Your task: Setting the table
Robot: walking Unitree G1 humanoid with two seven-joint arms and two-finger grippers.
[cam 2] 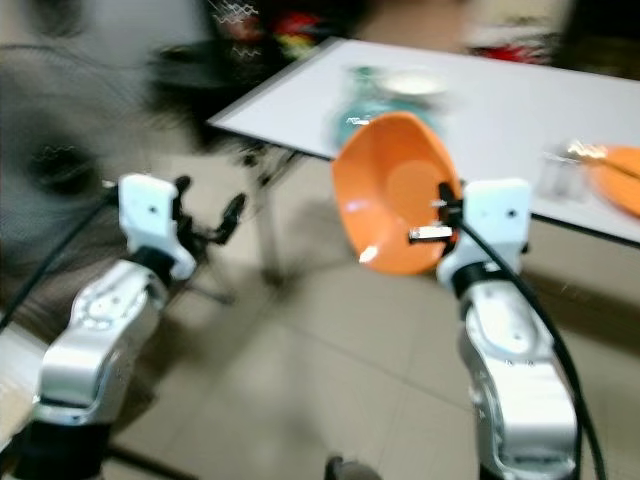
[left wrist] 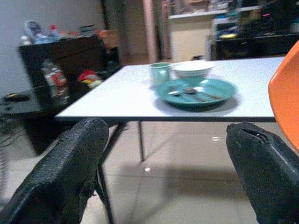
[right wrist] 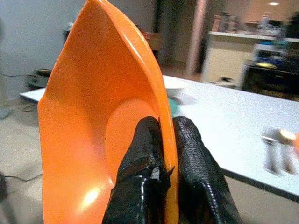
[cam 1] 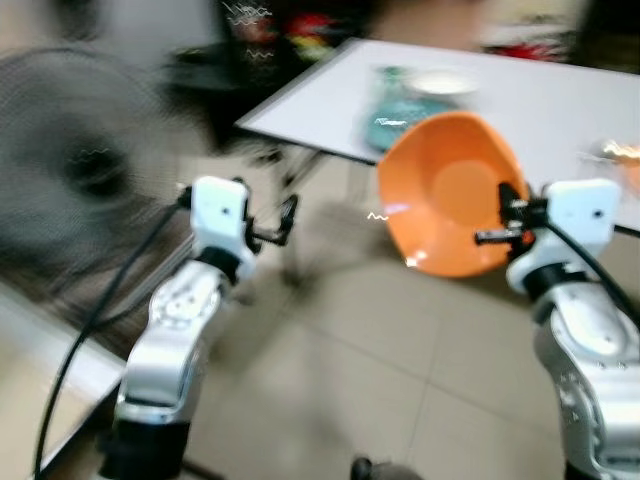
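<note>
Head views, blurred, show the right gripper (cam 1: 500, 215) carrying an orange bowl (cam 1: 445, 195) on its edge, off the floor and just short of the white table's (cam 1: 560, 110) near edge; that carry likely keeps it clear until set down. Near the table's left corner sit a teal plate (cam 1: 385, 125) and a white bowl (cam 1: 440, 82). Left wrist view has the left gripper (left wrist: 168, 172) held spread and empty, facing the table, where a green cup (left wrist: 160, 73) stands beside the teal plate. Right wrist view shows one black finger (right wrist: 140, 177) inside the orange bowl and one outside, pinching its rim
</note>
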